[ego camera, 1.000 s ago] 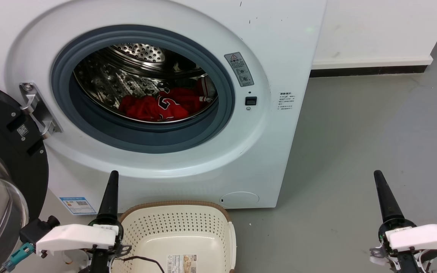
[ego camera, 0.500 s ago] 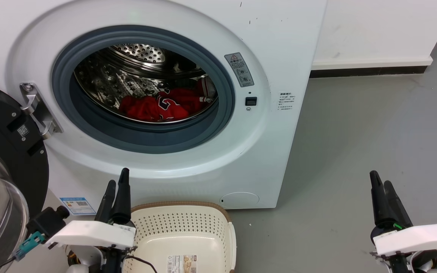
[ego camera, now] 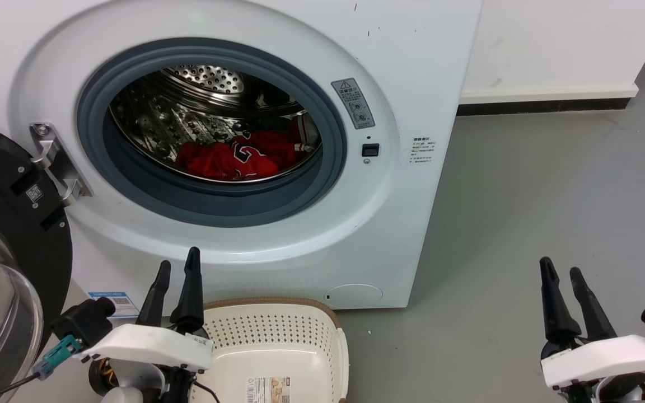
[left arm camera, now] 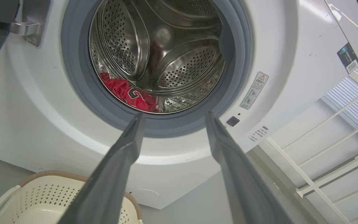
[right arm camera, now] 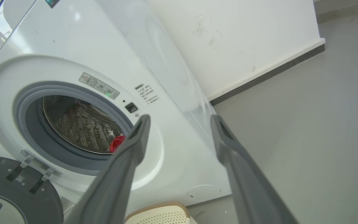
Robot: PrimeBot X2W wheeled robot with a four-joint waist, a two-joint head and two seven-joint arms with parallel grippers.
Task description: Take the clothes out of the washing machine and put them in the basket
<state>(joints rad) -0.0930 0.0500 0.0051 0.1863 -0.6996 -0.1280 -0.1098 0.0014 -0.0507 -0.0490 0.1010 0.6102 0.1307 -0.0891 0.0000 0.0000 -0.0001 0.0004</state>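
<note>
The white washing machine stands with its black-rimmed door swung open to the left. Red clothes with a black-white numeral lie at the bottom of the steel drum. A cream basket with a brown rim sits on the floor below the opening, with nothing but a label inside. My left gripper is open at the basket's left rim, fingers pointing up at the washer front. At the lower right, over bare floor, my right gripper is open.
Grey floor stretches to the right of the washer. A white wall with a dark skirting strip runs behind it. White railings and blinds stand off to the washer's right in the left wrist view.
Both grippers have turned and are still open. The left one has shifted right and up toward the washer; the right one has hardly shifted. Clothes and basket have not moved.
</note>
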